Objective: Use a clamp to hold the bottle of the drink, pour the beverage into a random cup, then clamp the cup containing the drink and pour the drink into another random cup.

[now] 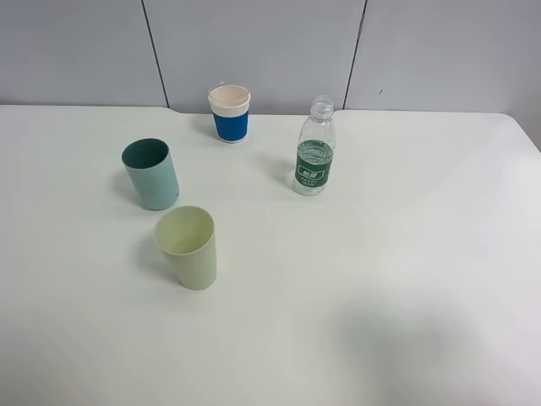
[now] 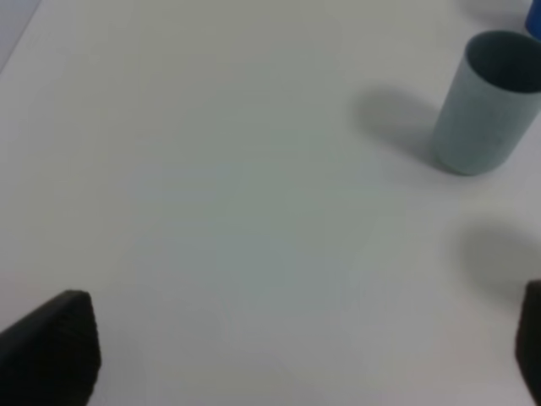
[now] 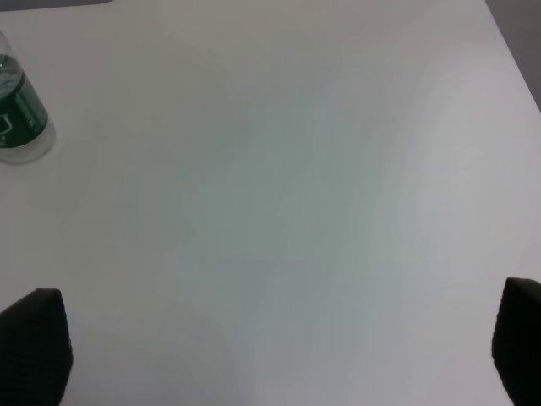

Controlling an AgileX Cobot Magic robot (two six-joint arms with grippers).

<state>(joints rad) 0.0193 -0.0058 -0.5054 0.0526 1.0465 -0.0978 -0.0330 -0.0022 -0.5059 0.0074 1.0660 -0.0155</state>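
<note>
Exterior high: bottle [image 1: 314, 152] upright on surface [image 1: 406, 279], right of blue cup [image 1: 230, 114]; probably light, thin, squashy, so grip at the label.
Left wrist: left fingers [image 2: 51, 351] wide apart, empty.
Right wrist: right fingers [image 3: 34, 342] wide apart, empty, bottle well apart.

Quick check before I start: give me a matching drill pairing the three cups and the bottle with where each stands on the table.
1 teal cup
2 green cup
3 blue cup
4 bottle

a farthest right
b nearest the front edge
c farthest left
d farthest back, by the wall

Pairs: 1-c, 2-b, 3-d, 4-a
</note>
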